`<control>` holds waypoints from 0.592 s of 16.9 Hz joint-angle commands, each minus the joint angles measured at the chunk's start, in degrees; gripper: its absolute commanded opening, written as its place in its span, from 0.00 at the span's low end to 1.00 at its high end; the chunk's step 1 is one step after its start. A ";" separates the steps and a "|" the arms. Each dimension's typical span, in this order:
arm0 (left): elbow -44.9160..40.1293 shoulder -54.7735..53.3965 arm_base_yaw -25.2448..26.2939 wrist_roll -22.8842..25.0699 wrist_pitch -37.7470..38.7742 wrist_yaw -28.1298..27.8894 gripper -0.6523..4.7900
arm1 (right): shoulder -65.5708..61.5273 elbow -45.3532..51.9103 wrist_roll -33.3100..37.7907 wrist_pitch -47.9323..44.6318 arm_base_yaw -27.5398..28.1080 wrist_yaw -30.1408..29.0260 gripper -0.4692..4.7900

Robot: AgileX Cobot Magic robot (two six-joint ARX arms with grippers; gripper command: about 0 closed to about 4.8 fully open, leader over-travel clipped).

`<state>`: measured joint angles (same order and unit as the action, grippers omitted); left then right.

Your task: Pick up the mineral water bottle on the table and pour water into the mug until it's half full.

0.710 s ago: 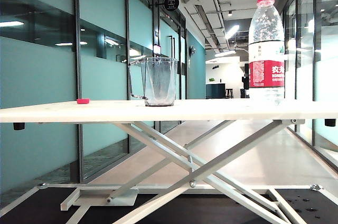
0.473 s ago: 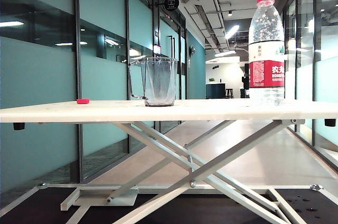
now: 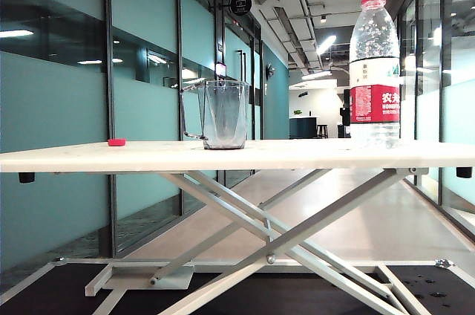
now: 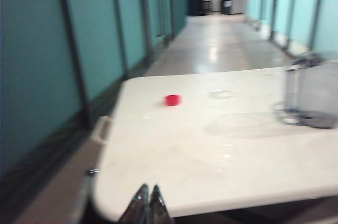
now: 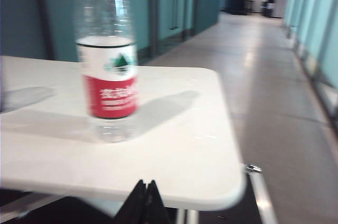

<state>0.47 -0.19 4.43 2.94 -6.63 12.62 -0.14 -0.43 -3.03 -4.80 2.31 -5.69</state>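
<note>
The mineral water bottle (image 3: pixel 374 70) stands upright on the right part of the white table (image 3: pixel 297 156), with a red-and-white label and no cap on it. The clear mug (image 3: pixel 220 115) stands near the table's middle. In the right wrist view the bottle (image 5: pixel 107 65) is ahead of my right gripper (image 5: pixel 146 184), which is shut, empty and short of the table's near edge. My left gripper (image 4: pixel 149 188) is also shut and empty at the table's near edge, with the mug (image 4: pixel 312 95) well ahead and off to one side. Neither arm shows in the exterior view.
A small pink-red cap (image 3: pixel 116 142) lies on the table's left part, also the cap (image 4: pixel 172 100) in the left wrist view. Scissor legs (image 3: pixel 282 233) hold the table up. Glass partition walls line a corridor behind.
</note>
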 commanded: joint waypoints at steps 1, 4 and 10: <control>0.11 -0.02 0.00 -0.46 -0.61 15.87 0.11 | 0.00 0.11 1.84 -0.77 0.00 -10.12 0.09; 0.11 -0.02 0.00 -0.42 0.17 29.29 0.11 | 0.00 0.13 4.76 -0.57 0.00 -14.16 0.09; 0.11 -0.02 0.00 -0.42 5.44 29.46 0.11 | 0.00 0.00 4.76 -5.53 -0.74 -13.35 0.60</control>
<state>0.47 -0.19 4.38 2.74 -1.45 41.78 -0.14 -0.43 1.61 -6.74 1.83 -19.38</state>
